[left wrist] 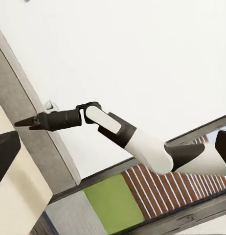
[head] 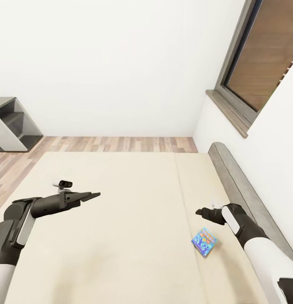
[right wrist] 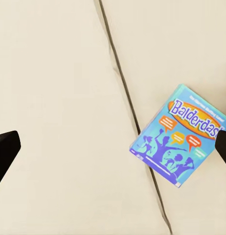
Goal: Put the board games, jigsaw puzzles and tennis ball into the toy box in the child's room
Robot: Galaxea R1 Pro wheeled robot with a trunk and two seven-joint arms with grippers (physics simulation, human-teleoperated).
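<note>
The big cream bed point(head: 121, 219) fills most of the room's floor, w/ a seam toward its right side. White walls, wood-plank floor point(head: 121, 143) past the bed's far edge, a window point(head: 264, 55) above the bed's grey side rail point(head: 239, 185). A grey shelf unit point(head: 11, 124) stands off the bed's far left corner. One small blue board game point(head: 204, 242) lies flat on the bed, near the rail, just beside the seam. Nothing sits on it. Left gripper point(head: 93, 195) & right gripper point(head: 200, 212) hang over the bed, both fingers spread, empty.

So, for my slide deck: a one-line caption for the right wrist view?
Small blue Balderdash board game box lying flat on the cream mattress beside its right-hand seam.
</note>
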